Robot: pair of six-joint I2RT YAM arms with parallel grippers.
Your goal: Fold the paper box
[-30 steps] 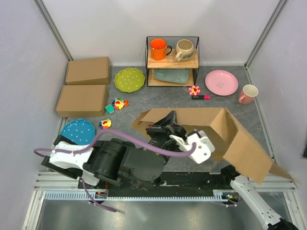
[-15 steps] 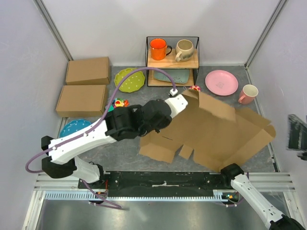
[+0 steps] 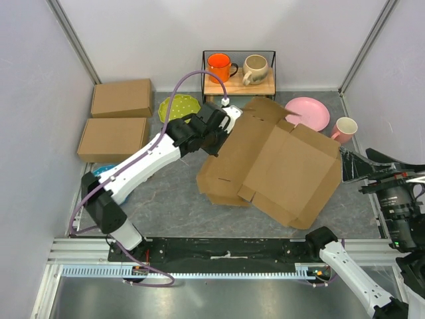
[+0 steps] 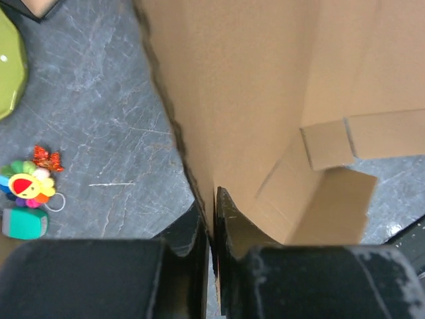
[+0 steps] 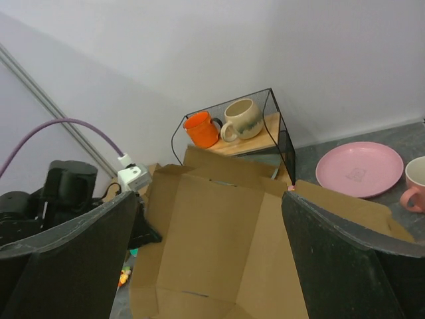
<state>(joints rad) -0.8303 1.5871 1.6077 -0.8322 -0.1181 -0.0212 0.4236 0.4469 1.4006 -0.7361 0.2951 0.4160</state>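
The paper box (image 3: 279,166) is a large brown die-cut cardboard sheet with flaps, lying partly unfolded and tilted across the middle of the table. My left gripper (image 3: 223,131) reaches over to its far-left edge. In the left wrist view the left gripper (image 4: 212,206) is shut on that edge of the paper box (image 4: 252,100), with cardboard pinched between both fingers. My right gripper (image 3: 362,166) hangs raised at the table's right side, apart from the sheet. Seen from its wrist, the right gripper (image 5: 209,252) is wide open above the paper box (image 5: 219,246), holding nothing.
Two ready-made cardboard boxes (image 3: 121,98) (image 3: 113,139) sit at the far left. A green plate (image 3: 178,109), a wire rack (image 3: 239,83) with an orange mug (image 3: 220,67) and a beige mug (image 3: 255,68), a pink plate (image 3: 307,114) and a pink mug (image 3: 343,130) line the back. Small toys (image 4: 26,186) lie left.
My left arm has come down, carrying the sheet's edge; the sheet went from being held up high to lying tilted. The right gripper has come into view at the right.
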